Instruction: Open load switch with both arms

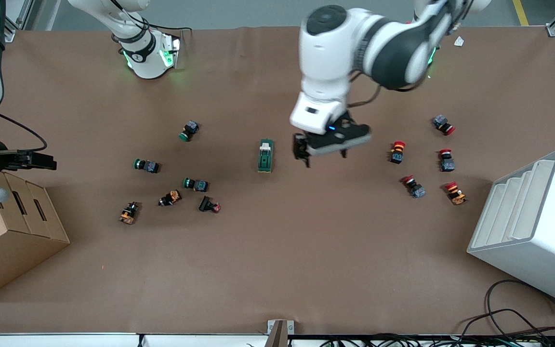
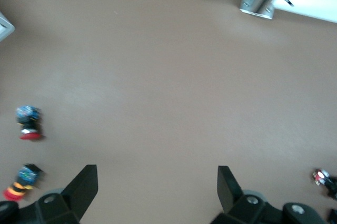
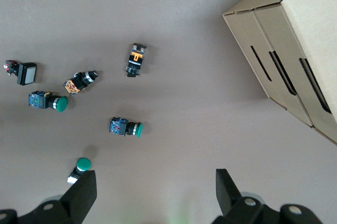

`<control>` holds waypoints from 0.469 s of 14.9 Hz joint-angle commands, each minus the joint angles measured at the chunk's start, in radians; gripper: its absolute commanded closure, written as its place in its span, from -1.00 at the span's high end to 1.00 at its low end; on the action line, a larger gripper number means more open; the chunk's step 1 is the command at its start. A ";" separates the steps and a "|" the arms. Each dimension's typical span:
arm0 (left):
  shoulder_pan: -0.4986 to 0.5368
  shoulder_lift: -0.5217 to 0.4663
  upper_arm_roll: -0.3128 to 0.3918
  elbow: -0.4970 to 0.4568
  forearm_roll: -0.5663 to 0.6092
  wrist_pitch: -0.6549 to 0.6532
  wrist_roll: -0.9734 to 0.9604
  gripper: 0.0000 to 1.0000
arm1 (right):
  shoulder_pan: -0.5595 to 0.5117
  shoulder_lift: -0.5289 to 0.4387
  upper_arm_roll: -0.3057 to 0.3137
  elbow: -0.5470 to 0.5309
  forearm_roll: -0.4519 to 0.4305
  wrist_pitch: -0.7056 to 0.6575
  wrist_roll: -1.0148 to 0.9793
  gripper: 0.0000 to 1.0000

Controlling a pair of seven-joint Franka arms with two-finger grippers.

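Note:
The load switch (image 1: 265, 155), a dark green block with a white lever piece, lies flat near the middle of the table. My left gripper (image 1: 322, 155) hangs open high above the table, toward the left arm's end, with nothing between its fingers. The left wrist view shows that gripper (image 2: 158, 182) over bare brown table, and the switch is out of that view. At the right arm's end of the table my right gripper (image 1: 52, 162) is held open and empty high up, to one side of the cardboard box (image 1: 12, 226). In the right wrist view the right gripper (image 3: 155, 187) is over bare table.
Green push buttons (image 1: 195, 184) and other small parts lie scattered between the switch and the cardboard box (image 3: 295, 40). Red push buttons (image 1: 397, 151) lie toward the left arm's end, near a white tiered bin (image 1: 533, 221). Cables (image 1: 513, 323) trail at the table's near edge.

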 commanded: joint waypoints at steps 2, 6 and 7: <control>0.129 -0.007 -0.012 0.069 -0.097 -0.097 0.132 1.00 | -0.018 -0.011 0.023 0.021 -0.010 -0.003 -0.009 1.00; 0.231 -0.010 -0.012 0.104 -0.113 -0.205 0.211 1.00 | -0.006 -0.017 0.033 0.029 -0.007 -0.050 -0.001 1.00; 0.251 -0.023 -0.011 0.104 -0.112 -0.217 0.259 1.00 | -0.006 -0.028 0.033 0.029 -0.004 -0.066 -0.006 1.00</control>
